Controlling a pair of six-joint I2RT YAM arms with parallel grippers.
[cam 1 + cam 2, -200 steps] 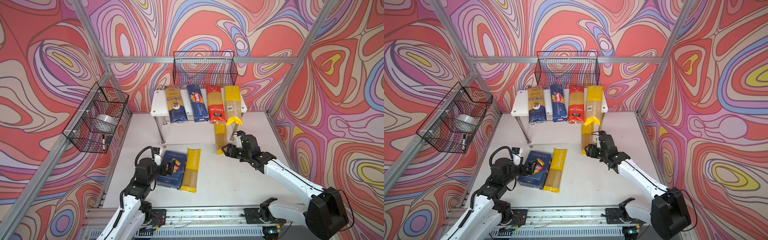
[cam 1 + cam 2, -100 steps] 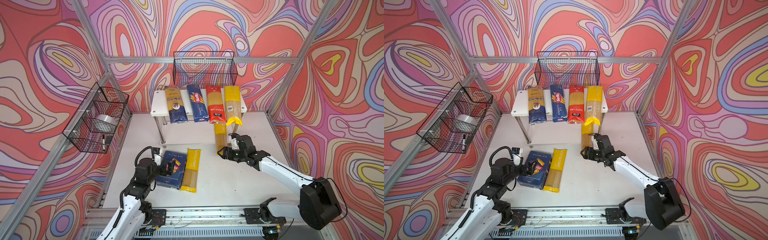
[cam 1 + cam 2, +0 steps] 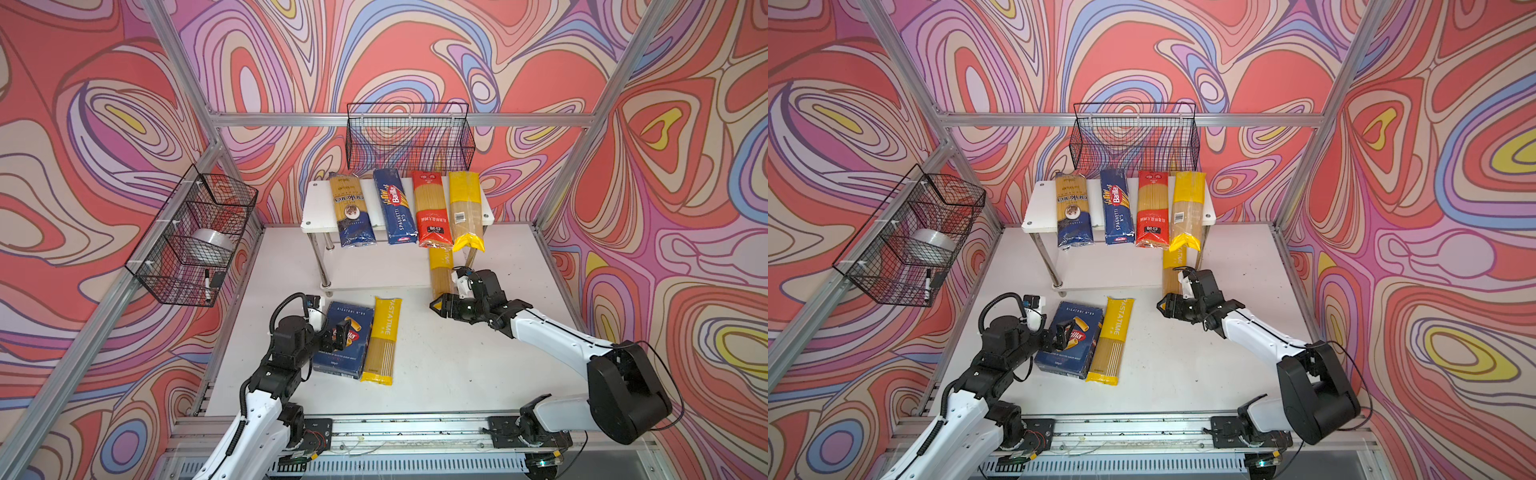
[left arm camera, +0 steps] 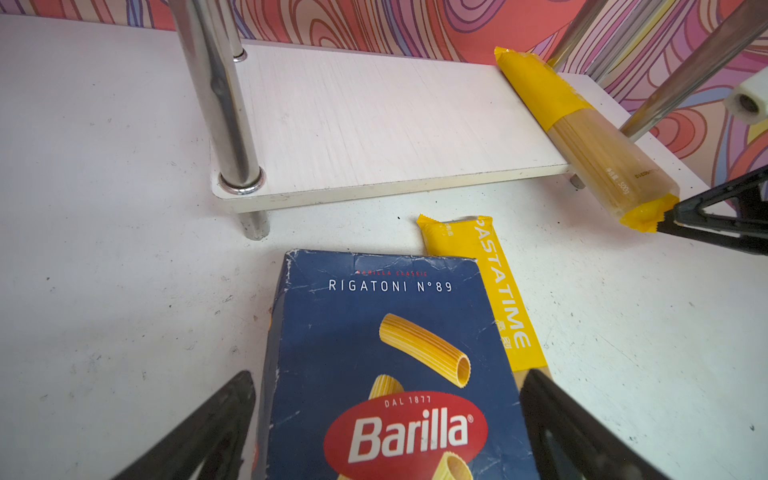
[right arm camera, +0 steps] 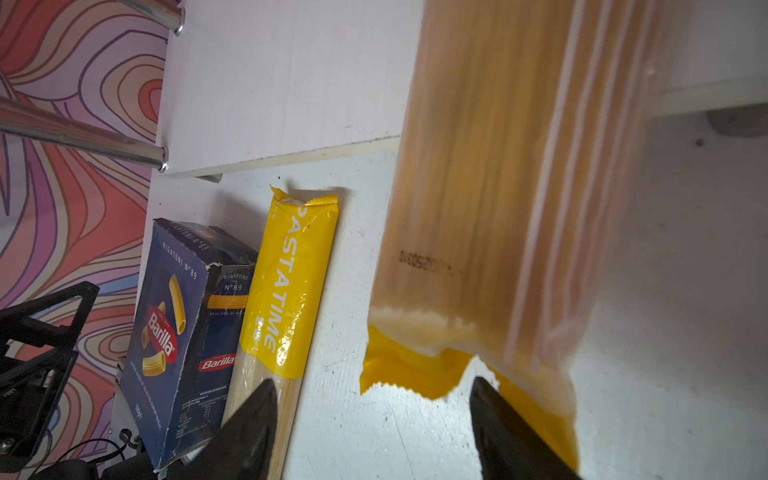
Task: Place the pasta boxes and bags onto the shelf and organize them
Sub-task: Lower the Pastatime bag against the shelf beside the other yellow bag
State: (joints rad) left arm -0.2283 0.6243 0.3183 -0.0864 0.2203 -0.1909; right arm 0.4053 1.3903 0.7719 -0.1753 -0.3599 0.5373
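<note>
Creased cardboard rigatoni box (image 4: pixel 386 353) beside long glossy yellow-and-clear spaghetti bag (image 4: pixel 498 282)

Back wire basket (image 3: pixel 409 141); side wire basket (image 3: pixel 166 286) with tape roll (image 3: pixel 212 243), marker (image 3: pixel 206 284)

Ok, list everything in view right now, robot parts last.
shelf: one, white with chrome legs, back centre of table.
ankara bag: one, gold and navy, top board, leftmost.
Spaghetti n.5 box: one, dark blue, top board, second.
red bag: one, red and clear, top board, third.
rigatoni box: one, dark blue, flat on table, front left.
yellow bags: three, yellow and clear; top board rightmost, lower board's right end overhanging its front, table beside rigatoni box.
wire baskets: two, black, back wall and left wall.
tape roll: one, grey, left-wall basket.
marker: one, black and white, same basket.
left hand: one, black, open, above rigatoni box, not holding it.
right hand: one, black, open, at lower-board bag's front end.
</note>
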